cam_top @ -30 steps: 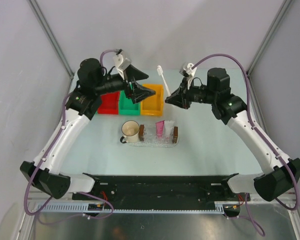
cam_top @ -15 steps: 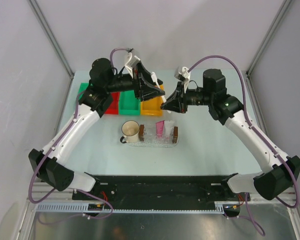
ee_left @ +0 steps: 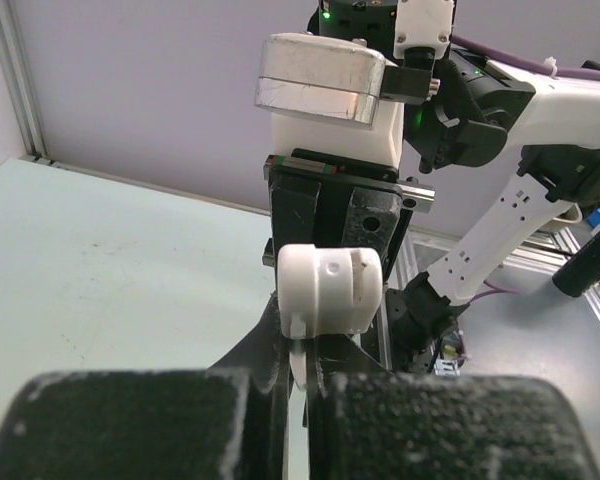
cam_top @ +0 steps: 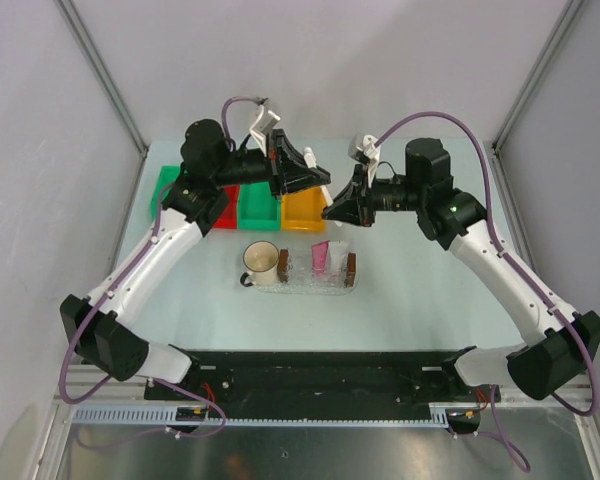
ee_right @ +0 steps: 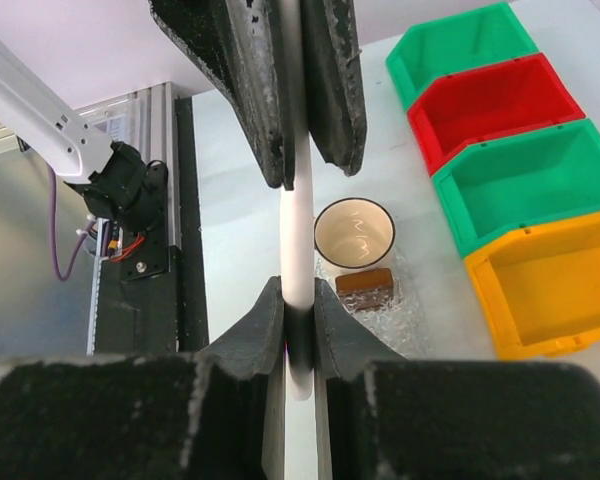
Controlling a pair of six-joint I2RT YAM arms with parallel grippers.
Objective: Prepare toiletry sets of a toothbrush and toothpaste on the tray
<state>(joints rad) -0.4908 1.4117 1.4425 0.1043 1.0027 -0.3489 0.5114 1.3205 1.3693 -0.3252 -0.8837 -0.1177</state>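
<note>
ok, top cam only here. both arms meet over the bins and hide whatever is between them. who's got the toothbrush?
Observer: The right wrist cam shows the right fingers shut on the white toothbrush, gripping its shaft.
Operator: and the left?
Observer: The left fingers are clamped on the same shaft further along, with both sides touching it.
Operator: are the two sets of fingers colliding?
Observer: No. A bare stretch of shaft shows between the two grips.
</note>
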